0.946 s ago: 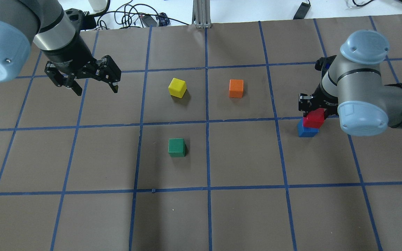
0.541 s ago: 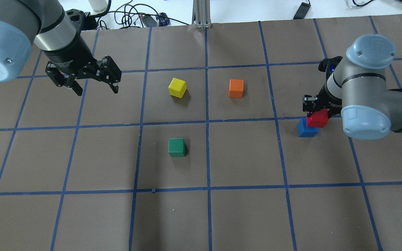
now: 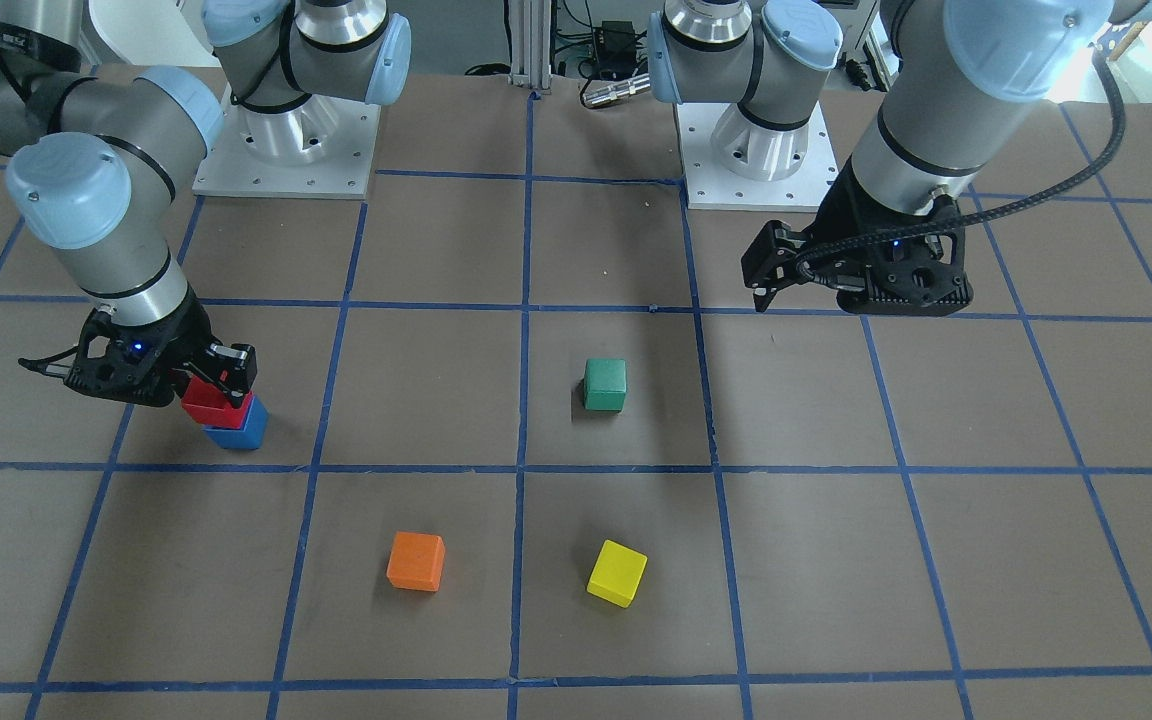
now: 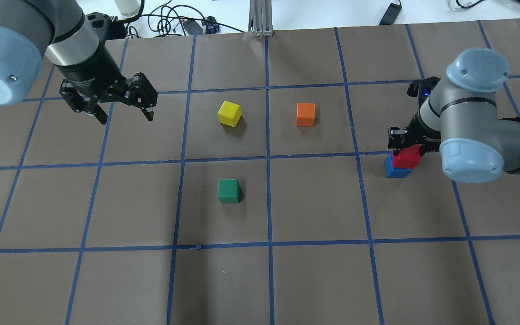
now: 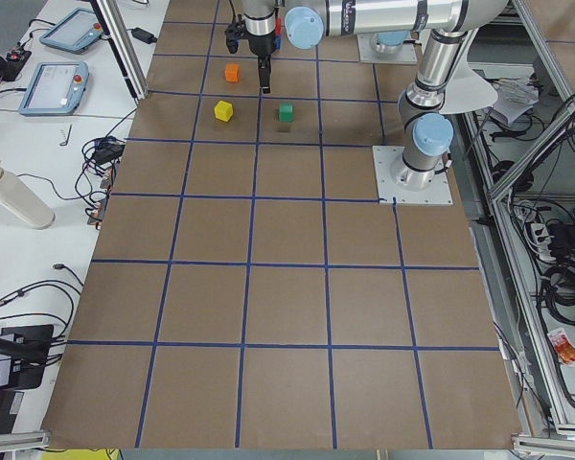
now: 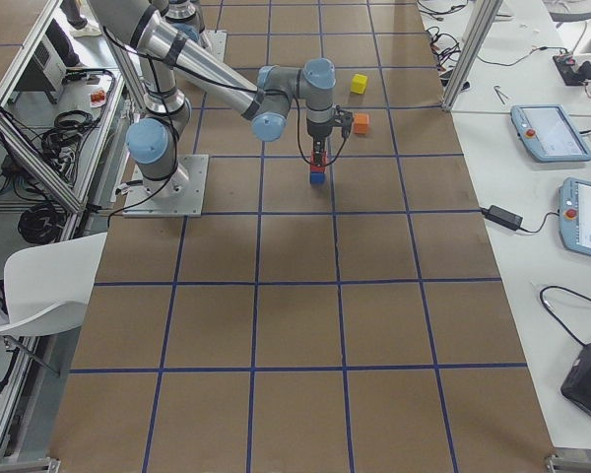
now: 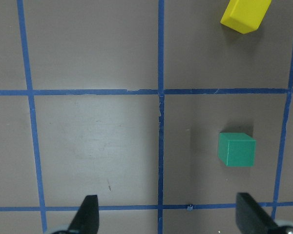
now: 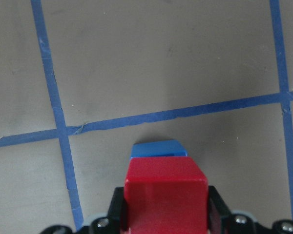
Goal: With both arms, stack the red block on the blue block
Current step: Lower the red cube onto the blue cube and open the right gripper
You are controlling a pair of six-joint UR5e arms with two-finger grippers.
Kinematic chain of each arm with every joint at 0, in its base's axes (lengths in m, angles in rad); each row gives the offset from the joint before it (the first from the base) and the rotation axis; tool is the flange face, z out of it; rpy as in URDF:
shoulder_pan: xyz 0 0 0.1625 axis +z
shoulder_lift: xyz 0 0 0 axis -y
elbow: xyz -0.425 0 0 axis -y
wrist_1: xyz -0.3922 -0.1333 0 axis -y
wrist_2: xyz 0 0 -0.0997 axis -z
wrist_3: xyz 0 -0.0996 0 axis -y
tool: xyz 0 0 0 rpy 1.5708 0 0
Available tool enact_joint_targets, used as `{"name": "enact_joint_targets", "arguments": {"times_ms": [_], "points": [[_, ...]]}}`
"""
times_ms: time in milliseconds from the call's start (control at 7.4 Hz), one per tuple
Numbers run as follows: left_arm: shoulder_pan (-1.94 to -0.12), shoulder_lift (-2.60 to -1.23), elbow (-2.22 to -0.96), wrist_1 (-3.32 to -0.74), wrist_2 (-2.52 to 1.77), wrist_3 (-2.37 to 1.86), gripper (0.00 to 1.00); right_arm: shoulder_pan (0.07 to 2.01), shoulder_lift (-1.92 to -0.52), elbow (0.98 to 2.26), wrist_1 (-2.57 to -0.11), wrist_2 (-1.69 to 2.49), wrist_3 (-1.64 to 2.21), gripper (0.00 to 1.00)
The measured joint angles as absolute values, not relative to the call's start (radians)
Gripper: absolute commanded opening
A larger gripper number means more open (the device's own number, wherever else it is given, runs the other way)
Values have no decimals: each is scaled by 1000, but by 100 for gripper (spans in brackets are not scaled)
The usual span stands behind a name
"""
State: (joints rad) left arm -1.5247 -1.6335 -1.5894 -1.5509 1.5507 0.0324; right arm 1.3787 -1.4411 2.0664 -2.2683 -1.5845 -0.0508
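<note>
My right gripper (image 4: 406,147) is shut on the red block (image 4: 407,157). It holds the block directly over the blue block (image 4: 394,169), which stands on the table at the right. In the front-facing view the red block (image 3: 206,399) sits on or just above the blue block (image 3: 239,432), shifted slightly off centre; I cannot tell whether they touch. The right wrist view shows the red block (image 8: 165,197) between the fingers, with the blue block's (image 8: 156,148) far edge showing past it. My left gripper (image 4: 121,114) is open and empty above the table at the far left.
A yellow cube (image 4: 229,113) and an orange cube (image 4: 305,114) stand mid-table, with a green cube (image 4: 228,191) nearer the robot. The green cube (image 7: 236,148) and yellow cube (image 7: 246,13) also show in the left wrist view. Cables lie beyond the table's far edge (image 4: 174,25).
My right gripper has shifted slightly sideways with the red block, then sunk lower over the blue block. My left gripper has barely moved and stays open.
</note>
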Motion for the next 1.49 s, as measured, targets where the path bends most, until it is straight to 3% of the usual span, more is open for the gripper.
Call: {"name": "enact_joint_targets", "arguments": {"times_ms": [676,811,946,1081,1216,1486], "points": [[-1525,-1636,-1590,-1551,1551,32,100,1379,-1436,2073,-2274,-1591,-65,0],[-1525,-1638,-1590,-1551,1551,32,100,1378,-1435,2073,-2274,-1591,-65,6],[-1525,-1638,-1589,-1550,1551,32,100,1378,-1435,2074,-2273,-1589,-66,63],[-1525,-1638,-1589,-1550,1551,32,100,1377,-1434,2074,-2272,-1586,-66,84],[-1525,-1638,-1589,-1551,1551,32,100,1377,-1433,2075,-2271,-1584,-66,92],[-1525,-1635,-1591,-1551,1551,33,100,1377,-1433,2074,-2271,-1587,-92,96]]}}
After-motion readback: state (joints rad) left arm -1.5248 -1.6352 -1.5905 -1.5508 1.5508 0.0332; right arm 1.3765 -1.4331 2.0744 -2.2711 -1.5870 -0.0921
